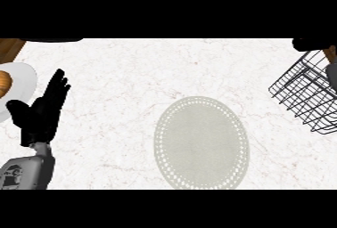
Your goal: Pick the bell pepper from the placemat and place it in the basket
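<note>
Counter top [132,71] of white, faintly veined marble fills the view. At the far left edge lies a white plate [23,75], cut off by the frame, with an orange-brown piece of food [3,84] on it. Above the plate, in the corner, shows a brown wooden patch [8,49].

Just right of the plate stands the left hand [41,116], released, with straight fingers pointing up, the thumb out to the left, and nothing in it. It overlaps the plate's lower right rim. Its grey forearm [26,171] comes in from the lower left.

Right of centre lies the pale oval placemat [201,142] with a dotted border, well apart from the hand. No bell pepper can be made out on it.

At the right edge sits the black wire basket [299,95], partly out of frame. I cannot see the pepper through its wires. A dark shape [310,43] shows above the basket's top corner and a grey sliver [332,75] at the edge beside it. I cannot tell whether these belong to the right hand, nor what state that hand is in.
</note>
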`<state>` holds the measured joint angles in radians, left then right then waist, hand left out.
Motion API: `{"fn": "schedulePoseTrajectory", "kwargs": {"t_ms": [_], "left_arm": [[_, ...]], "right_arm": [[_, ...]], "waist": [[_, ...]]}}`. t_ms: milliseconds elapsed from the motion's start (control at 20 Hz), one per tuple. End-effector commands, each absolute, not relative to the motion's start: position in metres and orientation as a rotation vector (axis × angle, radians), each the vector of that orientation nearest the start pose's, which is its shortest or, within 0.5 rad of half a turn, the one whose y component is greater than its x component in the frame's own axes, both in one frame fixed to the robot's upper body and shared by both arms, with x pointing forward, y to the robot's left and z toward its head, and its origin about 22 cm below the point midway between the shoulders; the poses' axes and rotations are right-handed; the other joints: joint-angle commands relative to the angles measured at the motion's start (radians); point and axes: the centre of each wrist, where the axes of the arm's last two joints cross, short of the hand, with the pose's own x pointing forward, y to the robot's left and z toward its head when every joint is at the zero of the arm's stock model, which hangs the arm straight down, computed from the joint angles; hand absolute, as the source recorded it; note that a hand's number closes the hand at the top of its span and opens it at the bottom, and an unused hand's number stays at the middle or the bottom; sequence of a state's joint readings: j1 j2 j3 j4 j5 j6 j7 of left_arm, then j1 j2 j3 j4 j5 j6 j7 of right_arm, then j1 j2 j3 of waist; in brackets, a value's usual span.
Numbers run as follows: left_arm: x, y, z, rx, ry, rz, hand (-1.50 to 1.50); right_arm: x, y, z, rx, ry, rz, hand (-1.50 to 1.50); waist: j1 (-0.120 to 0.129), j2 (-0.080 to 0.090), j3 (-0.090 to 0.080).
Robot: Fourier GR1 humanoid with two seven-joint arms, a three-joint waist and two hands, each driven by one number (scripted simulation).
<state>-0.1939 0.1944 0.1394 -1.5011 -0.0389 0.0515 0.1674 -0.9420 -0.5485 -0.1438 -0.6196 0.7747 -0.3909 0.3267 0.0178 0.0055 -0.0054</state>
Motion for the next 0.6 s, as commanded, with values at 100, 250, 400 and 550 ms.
{"fn": "schedulePoseTrajectory", "kwargs": {"t_ms": [100,250,400,550], "left_arm": [[0.292,0.281,0.038,0.274,-1.521,-0.046,0.00],[0.300,0.294,0.043,0.267,-1.510,-0.033,0.00],[0.291,0.290,0.053,0.256,-1.519,-0.044,0.00],[0.301,0.292,0.054,0.284,-1.525,-0.049,0.00]], "right_arm": [[0.435,-0.351,0.175,-1.658,-1.163,0.607,1.50],[0.443,-0.349,0.191,-1.685,-1.143,0.618,1.50],[0.444,-0.347,0.164,-1.682,-1.131,0.640,1.50],[0.448,-0.356,0.185,-1.662,-1.115,0.596,1.50]], "waist": [[0.004,0.005,0.004],[0.008,0.005,0.005],[0.011,0.002,0.006],[0.010,0.005,0.006]]}}
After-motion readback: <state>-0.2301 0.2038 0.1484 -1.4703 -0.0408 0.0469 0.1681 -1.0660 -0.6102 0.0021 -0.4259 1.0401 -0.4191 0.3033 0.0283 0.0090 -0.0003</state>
